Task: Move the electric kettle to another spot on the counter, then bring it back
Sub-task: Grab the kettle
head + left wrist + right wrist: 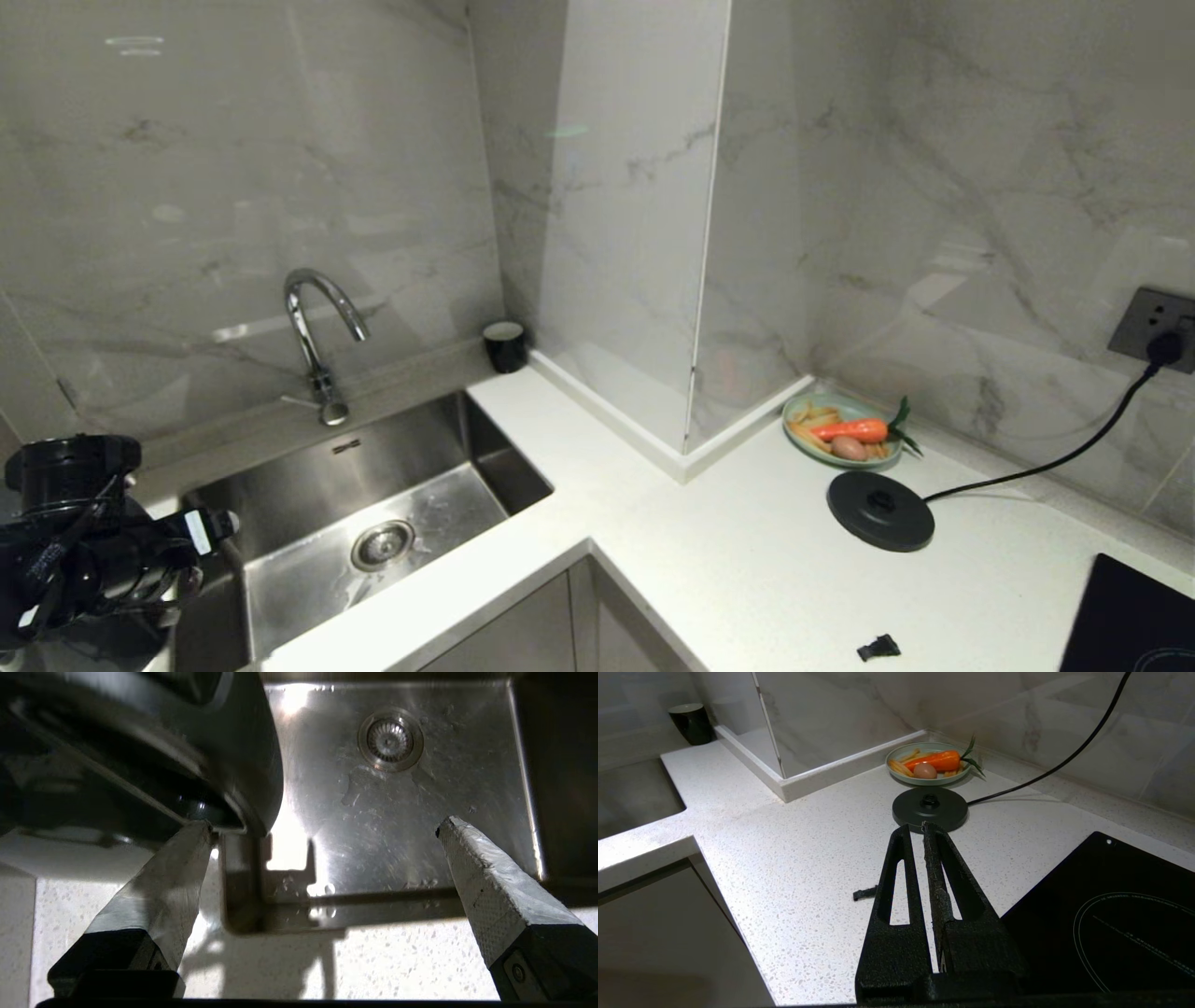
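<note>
The electric kettle (70,467) is a glossy black cylinder standing at the far left, on the counter (747,560) left of the sink. In the left wrist view its dark body (140,742) fills one corner. My left gripper (324,823) hangs open over the sink's front left corner. One taped fingertip (198,833) is right beside the kettle's handle, and nothing lies between the jaws. The left arm (93,560) shows at the head view's lower left. My right gripper (915,828) is parked above the counter, shut and empty.
A steel sink (308,485) with a faucet (313,327) lies beside the kettle. The round black power base (879,510) sits empty, its cord running to a wall socket. A plate of food (843,429), a black cup (505,346), a hob (1134,616) and a small black scrap (878,647) lie around it.
</note>
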### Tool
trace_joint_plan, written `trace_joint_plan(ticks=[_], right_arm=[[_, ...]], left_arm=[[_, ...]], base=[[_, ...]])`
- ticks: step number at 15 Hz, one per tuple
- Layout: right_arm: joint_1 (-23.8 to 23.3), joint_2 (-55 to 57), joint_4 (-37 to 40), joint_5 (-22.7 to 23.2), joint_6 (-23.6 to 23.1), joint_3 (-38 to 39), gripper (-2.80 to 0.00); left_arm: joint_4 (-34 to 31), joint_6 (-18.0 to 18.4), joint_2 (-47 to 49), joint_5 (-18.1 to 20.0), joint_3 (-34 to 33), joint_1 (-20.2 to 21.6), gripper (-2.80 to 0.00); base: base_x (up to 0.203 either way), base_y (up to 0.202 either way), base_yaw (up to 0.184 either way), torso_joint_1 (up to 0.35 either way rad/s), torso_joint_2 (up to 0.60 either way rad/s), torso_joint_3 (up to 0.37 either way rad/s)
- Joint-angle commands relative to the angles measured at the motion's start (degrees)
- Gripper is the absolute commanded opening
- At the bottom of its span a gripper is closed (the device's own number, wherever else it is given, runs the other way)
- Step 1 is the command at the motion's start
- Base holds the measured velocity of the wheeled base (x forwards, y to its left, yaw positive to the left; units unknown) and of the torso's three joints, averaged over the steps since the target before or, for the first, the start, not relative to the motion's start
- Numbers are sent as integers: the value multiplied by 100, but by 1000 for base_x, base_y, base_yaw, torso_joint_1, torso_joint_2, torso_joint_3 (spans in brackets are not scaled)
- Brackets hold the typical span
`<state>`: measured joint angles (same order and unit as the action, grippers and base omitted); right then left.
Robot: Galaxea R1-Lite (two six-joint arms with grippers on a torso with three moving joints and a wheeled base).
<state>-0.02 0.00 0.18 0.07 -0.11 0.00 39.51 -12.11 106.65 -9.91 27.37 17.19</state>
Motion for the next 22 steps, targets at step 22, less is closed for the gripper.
trace_joint_plan(ticks=[22], right_arm=[[-3,5,-1,1,-4,0,-280]], left_arm=[[1472,72,679,611,25,486,0]], base=[[0,0,0,0,0,0]])
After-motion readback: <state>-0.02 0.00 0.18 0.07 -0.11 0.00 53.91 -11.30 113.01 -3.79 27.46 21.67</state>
